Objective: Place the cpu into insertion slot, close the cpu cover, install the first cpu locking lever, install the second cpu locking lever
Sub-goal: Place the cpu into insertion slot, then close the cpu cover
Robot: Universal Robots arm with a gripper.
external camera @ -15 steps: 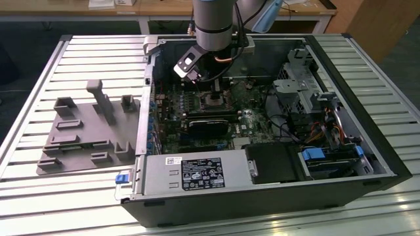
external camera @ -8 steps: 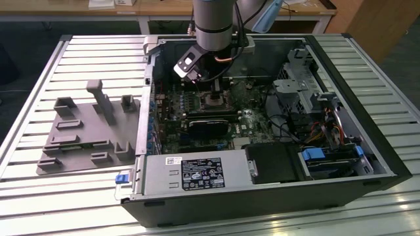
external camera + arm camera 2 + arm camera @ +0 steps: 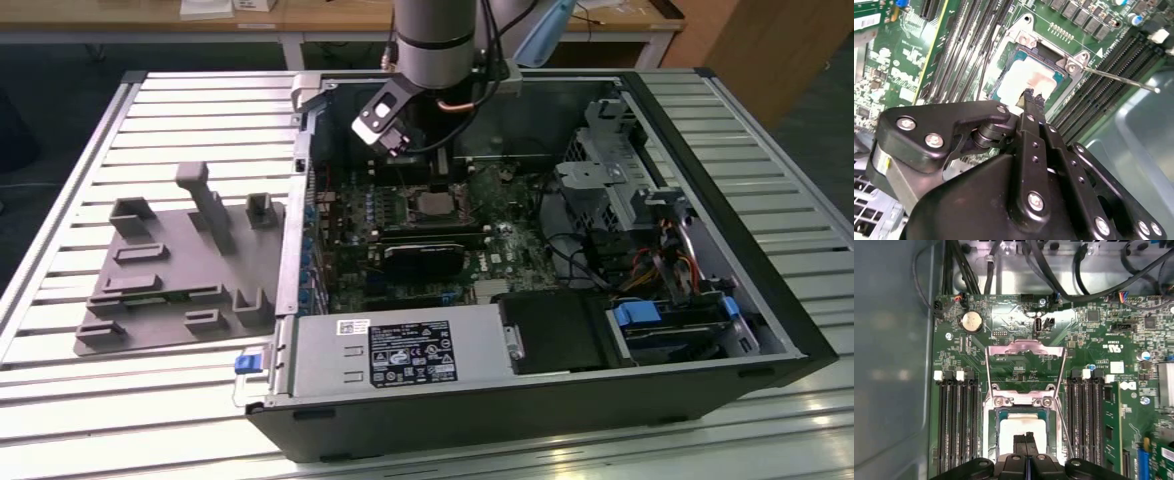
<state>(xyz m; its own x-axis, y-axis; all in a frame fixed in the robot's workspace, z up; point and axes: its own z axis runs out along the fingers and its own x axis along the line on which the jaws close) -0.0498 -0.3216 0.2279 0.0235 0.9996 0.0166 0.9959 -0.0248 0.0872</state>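
Gripping: the gripper (image 3: 1031,97) has its two fingers pressed together with nothing between them, tips down over the cpu (image 3: 1024,80) (touching or just above, I cannot tell).
Cpu: lies flat in the slot (image 3: 1046,54), pale metal top up.
Slot: set in the green board (image 3: 1019,315), between banks of black memory slots (image 3: 959,420).
Cover (image 3: 1024,347): swung open off the slot, board showing through its cut-out.
Lever (image 3: 1119,79): a thin metal rod, loose, angled out from the slot's corner.
Case (image 3: 534,400): open on a slatted table (image 3: 200,130); the arm (image 3: 434,40) reaches in from above.
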